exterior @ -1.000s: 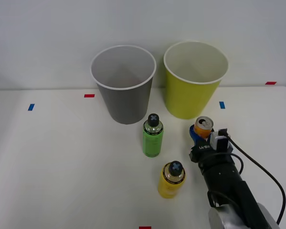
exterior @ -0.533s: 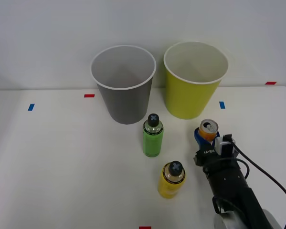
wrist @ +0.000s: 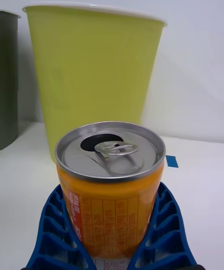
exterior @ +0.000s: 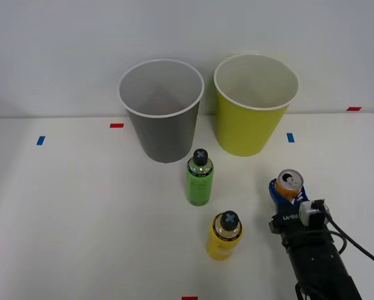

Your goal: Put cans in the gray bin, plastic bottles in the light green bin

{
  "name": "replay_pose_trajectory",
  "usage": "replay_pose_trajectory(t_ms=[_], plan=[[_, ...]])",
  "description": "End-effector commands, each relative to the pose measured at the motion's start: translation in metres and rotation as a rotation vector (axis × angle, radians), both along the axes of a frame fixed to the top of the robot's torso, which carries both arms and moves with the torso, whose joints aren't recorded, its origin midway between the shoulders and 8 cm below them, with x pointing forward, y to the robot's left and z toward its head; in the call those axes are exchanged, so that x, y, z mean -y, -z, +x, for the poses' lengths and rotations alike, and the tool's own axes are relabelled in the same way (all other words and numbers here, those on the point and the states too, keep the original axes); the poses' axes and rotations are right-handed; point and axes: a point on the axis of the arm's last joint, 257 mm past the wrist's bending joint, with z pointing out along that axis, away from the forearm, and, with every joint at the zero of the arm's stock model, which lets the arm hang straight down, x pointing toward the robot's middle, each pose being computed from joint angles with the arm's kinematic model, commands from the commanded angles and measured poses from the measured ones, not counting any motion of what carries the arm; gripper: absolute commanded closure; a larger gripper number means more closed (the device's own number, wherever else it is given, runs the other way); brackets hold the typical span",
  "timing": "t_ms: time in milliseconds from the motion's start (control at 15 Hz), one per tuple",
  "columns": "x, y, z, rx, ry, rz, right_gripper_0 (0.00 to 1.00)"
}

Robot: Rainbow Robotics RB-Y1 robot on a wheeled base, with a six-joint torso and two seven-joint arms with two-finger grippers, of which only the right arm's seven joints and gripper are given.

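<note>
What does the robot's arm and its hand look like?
The arm is black and roundish, with a small white box near the wrist, little white lettering to the left of it, and thin black cables looping off to the side. The gripper has two bright blue fingers with ribbed, ladder-like sides.

A plain pale wall (exterior: 62,44) is seen behind a white table (exterior: 74,212). Small red tape marks (exterior: 117,125) and blue tape marks (exterior: 40,140) are stuck on the tabletop.
</note>
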Motion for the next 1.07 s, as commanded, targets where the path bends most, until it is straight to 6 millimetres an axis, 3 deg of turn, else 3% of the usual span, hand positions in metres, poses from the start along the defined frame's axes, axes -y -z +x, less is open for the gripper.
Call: replay_pose_trajectory(t_ms=[67, 333, 533, 1067], plan=[[0.0, -0.006, -0.019, 0.014, -0.068, 0.011, 0.99], [-0.015, -0.027, -0.031, 0.036, -0.196, 0.094, 0.99], [-0.041, -0.053, -0.032, 0.058, -0.302, 0.169, 0.99], [-0.089, -0.116, -0.003, 0.174, -0.434, 0.215, 1.0]])
